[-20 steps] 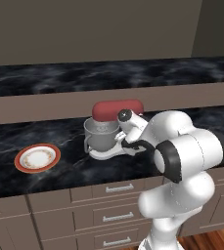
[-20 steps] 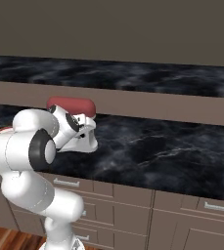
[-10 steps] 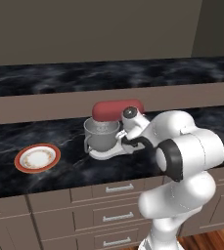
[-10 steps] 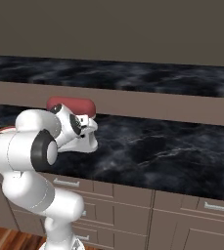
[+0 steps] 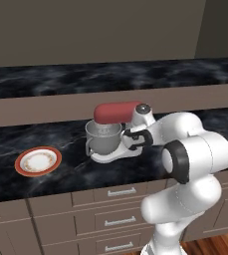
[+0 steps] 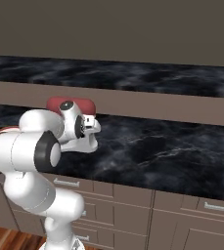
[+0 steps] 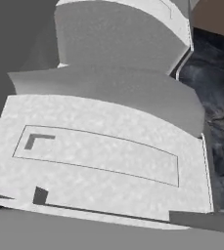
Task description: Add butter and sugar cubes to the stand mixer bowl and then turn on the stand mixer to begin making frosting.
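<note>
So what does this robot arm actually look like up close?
The arm is made of thick, rounded, glossy white segments joined by dark bands, like black collars at each joint. The end near the stand mixer carries a dark round cap and black fittings. No loose cables or lettering show.

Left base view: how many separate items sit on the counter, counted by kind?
Stand mixer: 1
Stand mixer bowl: 1
Orange-rimmed plate: 1
Total: 3

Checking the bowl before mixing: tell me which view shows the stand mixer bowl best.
The left base view: the stand mixer bowl sits unobstructed under the red head. The right base view hides it behind the arm; the hand view shows the mixer's white body, not the bowl.
</note>
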